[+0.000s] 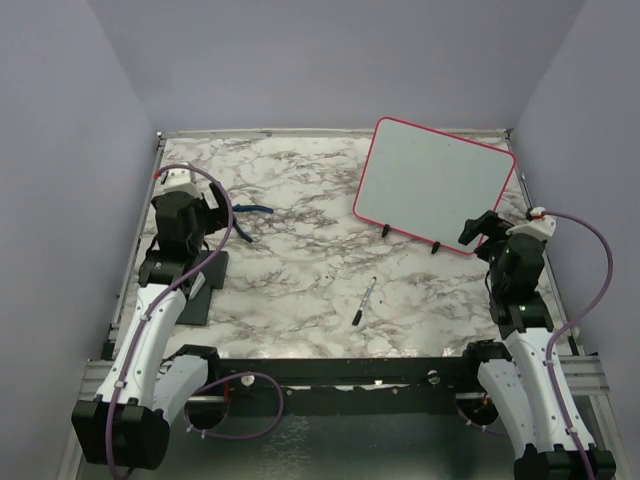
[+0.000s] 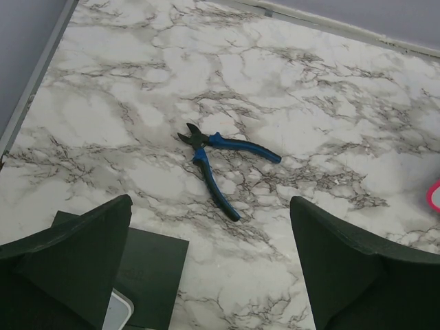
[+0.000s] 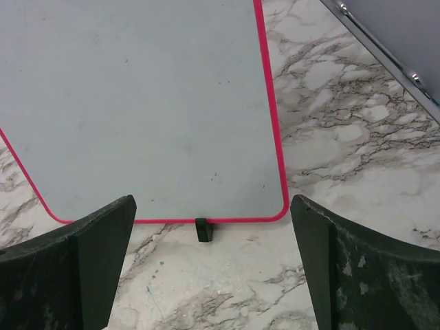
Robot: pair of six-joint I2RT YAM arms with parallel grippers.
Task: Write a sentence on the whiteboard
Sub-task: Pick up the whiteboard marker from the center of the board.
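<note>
The whiteboard [image 1: 435, 185] stands propped up at the back right of the table, white with a thin red-pink frame and two black clips on its near edge. Its surface looks blank, with no sentence in view on it. In the right wrist view the whiteboard [image 3: 137, 103] fills the upper left, one clip [image 3: 203, 229] just ahead of my right gripper [image 3: 212, 199], which is open and empty. A dark marker [image 1: 363, 302] lies on the marble between the arms. My right gripper [image 1: 478, 230] hovers at the board's near right corner. My left gripper [image 1: 222, 215] is open and empty at the left.
Blue-handled pliers [image 2: 220, 161] lie on the marble ahead of my left gripper [image 2: 210, 206]. A dark flat pad [image 2: 148, 268] sits under that gripper, with a small white object [image 2: 117, 313] at its near edge. Grey walls enclose the table on three sides.
</note>
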